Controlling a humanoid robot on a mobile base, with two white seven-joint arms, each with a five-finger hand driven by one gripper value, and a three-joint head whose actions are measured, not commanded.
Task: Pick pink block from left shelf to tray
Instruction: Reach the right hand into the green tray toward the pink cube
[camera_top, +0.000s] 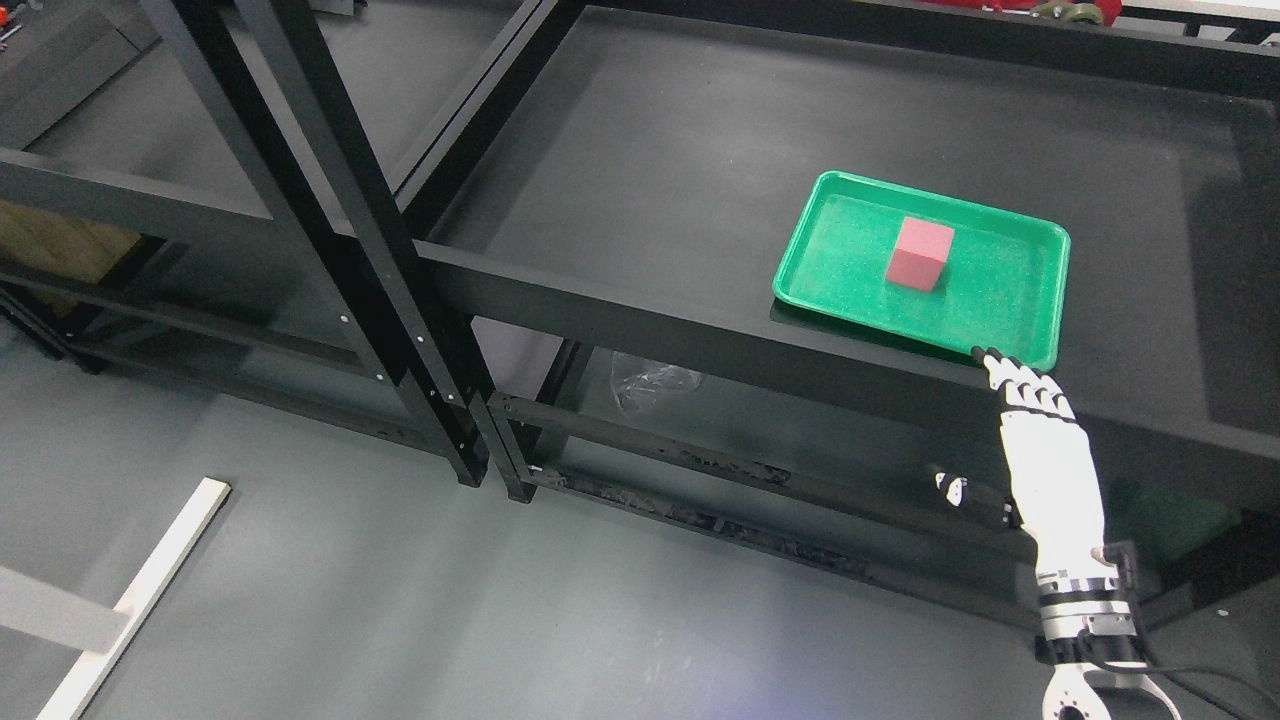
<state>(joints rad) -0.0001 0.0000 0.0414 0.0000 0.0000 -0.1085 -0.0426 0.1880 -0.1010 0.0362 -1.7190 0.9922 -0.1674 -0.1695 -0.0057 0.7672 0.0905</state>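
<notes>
The pink block (920, 254) sits upright in the middle of the green tray (1020, 322), which lies on the right-hand shelf (650, 170). So the placing looks done. The right robot hand (1040, 440) is the only one in sight, reaching up from the lower right, fingers stretched out straight and holding nothing, fingertips at the tray's near edge. The block lies up and to the left of it, clear of the fingers. The left shelf (150, 150) stands beyond the black upright (370, 240), and nothing blocks a pull-back.
</notes>
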